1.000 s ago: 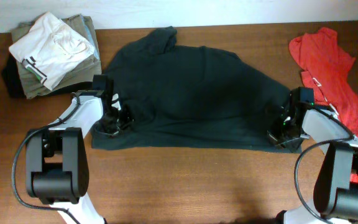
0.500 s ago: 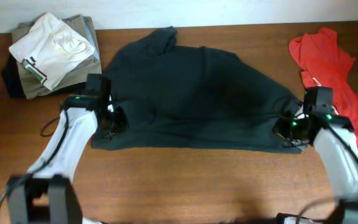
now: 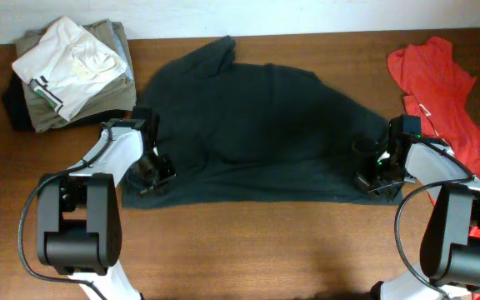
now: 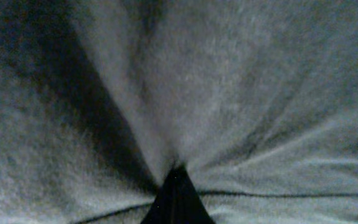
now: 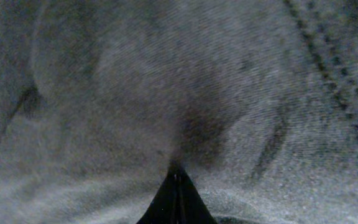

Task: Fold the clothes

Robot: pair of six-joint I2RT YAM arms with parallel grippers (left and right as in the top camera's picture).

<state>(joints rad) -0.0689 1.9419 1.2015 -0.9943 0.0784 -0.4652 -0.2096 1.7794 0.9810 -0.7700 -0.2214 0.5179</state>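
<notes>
The dark charcoal T-shirt (image 3: 257,125) lies spread across the middle of the wooden table, plain side up, no lettering showing. My left gripper (image 3: 152,171) is shut on the shirt's lower left corner; in the left wrist view the closed fingertips (image 4: 178,199) pinch the fabric (image 4: 216,93), which puckers toward them. My right gripper (image 3: 372,173) is shut on the lower right corner; in the right wrist view the closed fingertips (image 5: 176,199) pinch the cloth (image 5: 166,93). Both grippers are low at the shirt's near hem.
A stack of folded white and khaki garments (image 3: 69,71) sits at the back left. A red-orange shirt (image 3: 448,100) lies crumpled at the right edge, close to my right arm. Bare wood (image 3: 257,250) runs along the front.
Both arms shifted slightly and came back near their spots of a second ago. The shirt's near hem now sits a little further forward at the left corner.
</notes>
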